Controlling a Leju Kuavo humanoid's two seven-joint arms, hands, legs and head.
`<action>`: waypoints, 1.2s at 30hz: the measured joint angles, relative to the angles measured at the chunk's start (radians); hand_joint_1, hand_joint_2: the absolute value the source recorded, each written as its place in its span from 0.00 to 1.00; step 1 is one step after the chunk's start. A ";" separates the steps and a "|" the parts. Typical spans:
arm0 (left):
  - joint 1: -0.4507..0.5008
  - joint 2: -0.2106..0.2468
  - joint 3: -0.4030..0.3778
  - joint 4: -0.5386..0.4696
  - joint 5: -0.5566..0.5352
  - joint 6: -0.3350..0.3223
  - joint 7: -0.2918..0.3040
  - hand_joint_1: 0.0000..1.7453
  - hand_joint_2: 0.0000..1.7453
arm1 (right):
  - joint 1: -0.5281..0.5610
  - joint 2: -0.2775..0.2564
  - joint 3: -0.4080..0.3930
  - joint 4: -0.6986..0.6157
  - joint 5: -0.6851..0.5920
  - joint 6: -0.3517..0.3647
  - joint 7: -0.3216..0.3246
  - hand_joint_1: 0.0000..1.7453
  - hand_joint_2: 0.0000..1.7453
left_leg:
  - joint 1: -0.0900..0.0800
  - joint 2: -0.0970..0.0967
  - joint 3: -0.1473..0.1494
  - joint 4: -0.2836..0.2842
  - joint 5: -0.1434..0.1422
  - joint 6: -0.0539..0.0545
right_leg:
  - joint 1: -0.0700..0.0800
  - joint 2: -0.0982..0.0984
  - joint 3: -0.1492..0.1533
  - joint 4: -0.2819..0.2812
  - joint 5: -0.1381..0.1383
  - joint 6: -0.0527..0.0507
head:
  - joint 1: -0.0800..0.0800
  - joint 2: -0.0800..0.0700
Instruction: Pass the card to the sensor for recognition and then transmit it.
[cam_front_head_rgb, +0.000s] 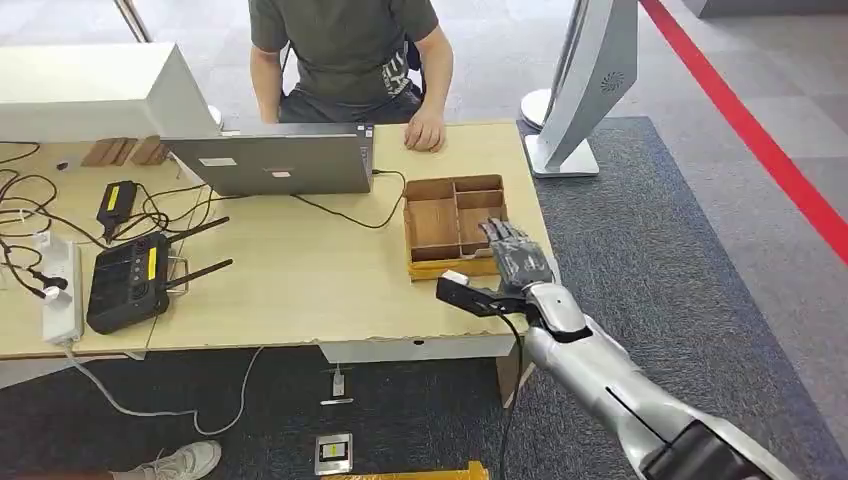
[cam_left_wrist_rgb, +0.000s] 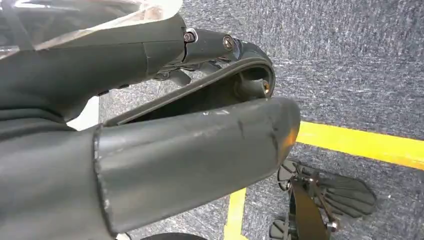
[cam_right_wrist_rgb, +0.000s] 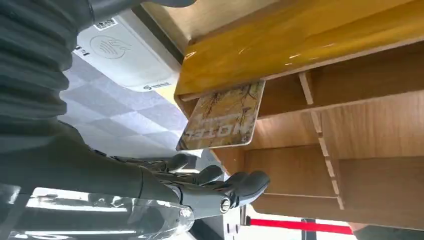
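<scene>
A: From the head view, what do we see?

B: Our right hand (cam_front_head_rgb: 515, 255) is stretched over the near edge of a wooden divided tray (cam_front_head_rgb: 440, 215) at the right end of the table (cam_front_head_rgb: 300, 290). A person (cam_front_head_rgb: 345, 55) sits across from us behind a laptop (cam_front_head_rgb: 270, 160). The hand is there, we judge, because the tray is where the card is kept.

A: And the left wrist view?

B: Our left hand (cam_left_wrist_rgb: 165, 150) hangs over grey carpet with a yellow line (cam_left_wrist_rgb: 360, 142). Its fingers are hidden behind the thick thumb, so we cannot tell whether they are apart or together. It seems to be idle.

A: The right wrist view?

B: The card (cam_right_wrist_rgb: 225, 117), printed "HOTEL", leans against the tray's glossy yellow rim (cam_right_wrist_rgb: 300, 37), one end tucked in and the other sticking out, which leaves an edge free to grasp. Our right fingers (cam_right_wrist_rgb: 235, 182) are extended near it, close to one another and holding nothing. A white unit with a contactless mark (cam_right_wrist_rgb: 122, 50) lies by the tray's near corner, probably the sensor.
</scene>
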 joint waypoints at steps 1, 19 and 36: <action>0.000 0.000 0.000 0.000 -0.002 -0.001 0.000 0.00 0.00 | 0.000 0.000 0.001 0.000 0.002 0.002 0.009 0.00 1.00 | 0.000 0.000 0.000 0.000 0.000 0.000 | 0.000 0.000 0.000 0.000 0.000 0.000 | 0.000 0.000; 0.000 0.000 0.000 0.000 -0.021 -0.016 -0.003 0.00 0.00 | 0.006 -0.034 -0.001 -0.014 0.016 0.018 0.041 0.00 1.00 | 0.000 0.000 0.000 0.000 0.000 0.000 | 0.000 0.000 0.000 0.000 0.000 0.000 | 0.000 0.000; 0.000 0.000 0.000 0.000 -0.024 -0.019 -0.002 0.00 0.00 | 0.020 -0.038 -0.010 -0.023 0.033 0.038 0.048 1.00 1.00 | 0.000 0.000 0.000 0.000 0.000 0.000 | 0.000 0.000 0.000 0.000 0.000 0.000 | 0.000 0.000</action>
